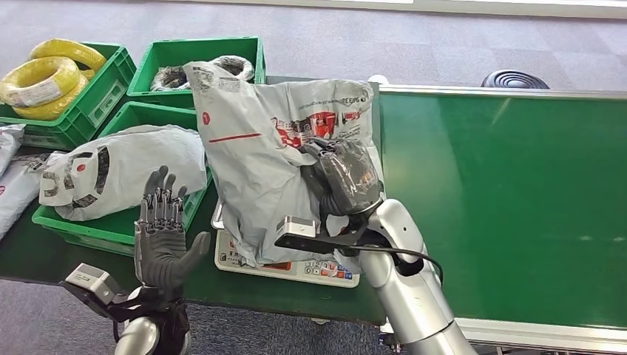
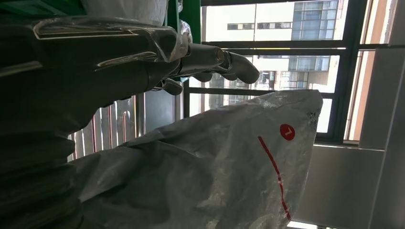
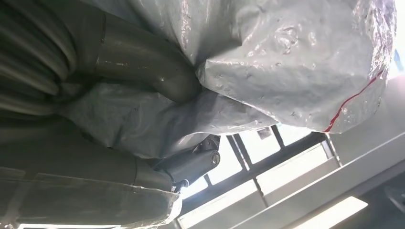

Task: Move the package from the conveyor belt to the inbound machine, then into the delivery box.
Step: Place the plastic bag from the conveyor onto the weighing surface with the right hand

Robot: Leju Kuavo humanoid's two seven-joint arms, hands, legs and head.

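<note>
A grey plastic mailer package [image 1: 259, 148] with red print stands upright over the white inbound machine [image 1: 288, 268], a flat scale-like pad beside the green conveyor belt [image 1: 510, 192]. My right hand [image 1: 344, 177] grips the package's side; its thumb and fingers [image 3: 186, 164] pinch the crumpled plastic [image 3: 286, 62]. My left hand [image 1: 161, 229] is raised, palm facing away and fingers spread, left of the package and holding nothing. The left wrist view shows those fingers [image 2: 229, 64] above the package [image 2: 224, 162], apart from it.
A green crate [image 1: 118, 218] just left of the scale holds another grey package [image 1: 126, 170]. Behind it stand a crate with dark cable coils [image 1: 200, 70] and one with yellow coils [image 1: 52, 74]. More grey bags [image 1: 11, 177] lie at the far left.
</note>
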